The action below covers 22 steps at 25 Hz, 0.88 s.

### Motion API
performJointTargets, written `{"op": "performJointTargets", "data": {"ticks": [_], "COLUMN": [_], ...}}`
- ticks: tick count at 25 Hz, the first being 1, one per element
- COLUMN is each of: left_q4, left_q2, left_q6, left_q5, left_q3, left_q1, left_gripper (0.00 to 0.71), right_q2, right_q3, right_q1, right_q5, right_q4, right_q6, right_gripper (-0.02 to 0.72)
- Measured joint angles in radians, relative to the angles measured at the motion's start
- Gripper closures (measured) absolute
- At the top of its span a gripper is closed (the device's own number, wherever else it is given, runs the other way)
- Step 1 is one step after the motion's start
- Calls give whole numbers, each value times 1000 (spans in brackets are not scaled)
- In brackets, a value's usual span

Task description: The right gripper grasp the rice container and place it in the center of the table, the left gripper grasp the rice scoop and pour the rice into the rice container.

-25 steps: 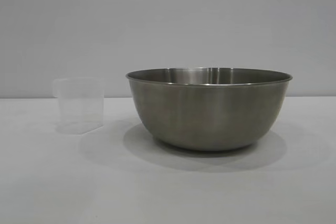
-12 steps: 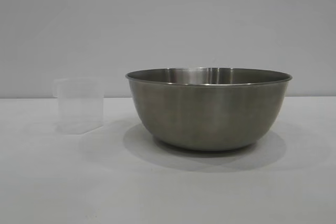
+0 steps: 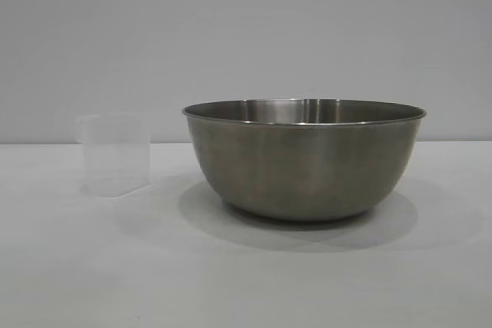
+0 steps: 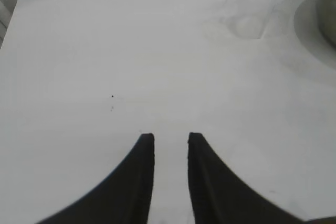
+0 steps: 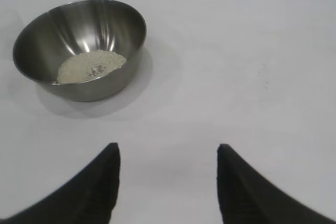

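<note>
Two grippers: we find the left gripper (image 4: 171,139) narrowly parted, the right gripper (image 5: 168,153) wide; both empty above the table (image 3: 246,282).
Scoop position: rice scoop (image 4: 251,4) upright, well ahead of the left gripper, just beside the rice container (image 3: 304,157).
Container: well ahead of the right gripper; rice (image 5: 91,66) lies inside.
Handling: we judge the scoop light, thin, slippery; take its handle. Container stiff, smooth; grip the rim.
</note>
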State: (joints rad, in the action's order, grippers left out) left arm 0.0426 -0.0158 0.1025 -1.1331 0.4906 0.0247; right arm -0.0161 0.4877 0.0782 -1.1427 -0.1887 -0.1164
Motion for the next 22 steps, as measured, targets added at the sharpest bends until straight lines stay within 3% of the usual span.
{"op": "performJointTargets", "data": {"ticks": [19, 22], "left_q4": [0, 0], "left_q2": [0, -2], "left_q6": [0, 0], "left_q5": [8, 8], "left_q3": [0, 0], "left_q1": [0, 19], "left_gripper": [577, 577], "right_q2": [0, 0], "right_q3": [0, 0], "right_q1": [0, 0], "right_q5": [0, 0], "right_q4": [0, 0], "right_q6": [0, 0], "right_gripper": [304, 304]}}
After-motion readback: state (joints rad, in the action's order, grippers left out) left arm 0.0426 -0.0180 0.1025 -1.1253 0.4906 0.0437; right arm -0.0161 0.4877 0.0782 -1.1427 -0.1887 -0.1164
